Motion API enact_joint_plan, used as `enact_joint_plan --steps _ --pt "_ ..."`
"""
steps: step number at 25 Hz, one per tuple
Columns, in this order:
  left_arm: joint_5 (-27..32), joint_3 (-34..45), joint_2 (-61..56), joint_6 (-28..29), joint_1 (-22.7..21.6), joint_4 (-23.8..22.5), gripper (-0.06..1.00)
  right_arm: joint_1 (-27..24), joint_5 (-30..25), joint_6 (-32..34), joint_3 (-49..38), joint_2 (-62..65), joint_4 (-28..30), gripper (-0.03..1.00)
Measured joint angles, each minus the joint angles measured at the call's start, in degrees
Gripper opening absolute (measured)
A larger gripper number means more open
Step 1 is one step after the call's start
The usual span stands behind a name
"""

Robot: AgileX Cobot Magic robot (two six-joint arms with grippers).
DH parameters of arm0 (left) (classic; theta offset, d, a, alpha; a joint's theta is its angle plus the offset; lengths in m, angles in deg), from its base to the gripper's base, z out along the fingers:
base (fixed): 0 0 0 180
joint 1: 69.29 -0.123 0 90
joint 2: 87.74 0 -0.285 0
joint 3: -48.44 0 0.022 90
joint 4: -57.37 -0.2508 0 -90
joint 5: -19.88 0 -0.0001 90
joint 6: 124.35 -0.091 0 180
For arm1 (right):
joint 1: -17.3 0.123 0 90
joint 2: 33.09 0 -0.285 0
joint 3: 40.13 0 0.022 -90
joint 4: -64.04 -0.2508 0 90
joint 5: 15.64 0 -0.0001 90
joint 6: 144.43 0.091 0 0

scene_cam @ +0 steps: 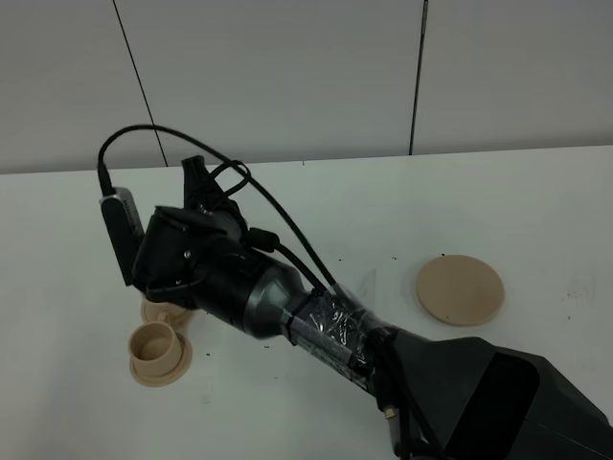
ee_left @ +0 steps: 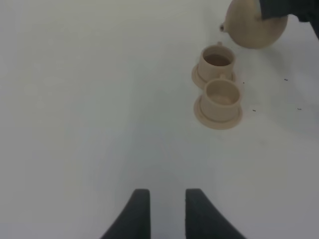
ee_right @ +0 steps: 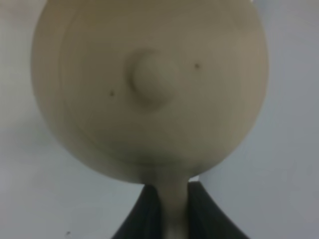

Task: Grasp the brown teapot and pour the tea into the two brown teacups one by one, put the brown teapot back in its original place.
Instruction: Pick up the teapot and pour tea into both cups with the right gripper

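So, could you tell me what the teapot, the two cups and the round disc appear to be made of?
The brown teapot, the two brown teacups and the round disc look like unglazed clay: uniform matte tan, no glossy highlights. Moulded plastic cannot be ruled out.

Illumination dim, even, diffuse. Shadows on the bench [scene_cam: 536,211] faint, soft-edged. Right wrist view: teapot [ee_right: 149,84] fills frame, out of focus. Left wrist view slightly soft throughout.
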Motion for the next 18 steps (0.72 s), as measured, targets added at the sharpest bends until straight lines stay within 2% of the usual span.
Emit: enact_joint_plan --steps 5,12,18 --pt "0.0 0.0 0.0 0.0 0.0 0.0 0.24 -1.1 -6.4 0.1 7.3 0.0 -8.0 0.09" --pt "0.0 0.0 0.0 0.0 0.0 0.0 0.24 -2.9 -7.3 6.9 9.0 0.3 -19.4 0.09" --pt "0.0 0.0 0.0 0.0 0.0 0.0 0.24 -3.0 -7.4 14.3 9.0 0.3 -22.0 0.09"
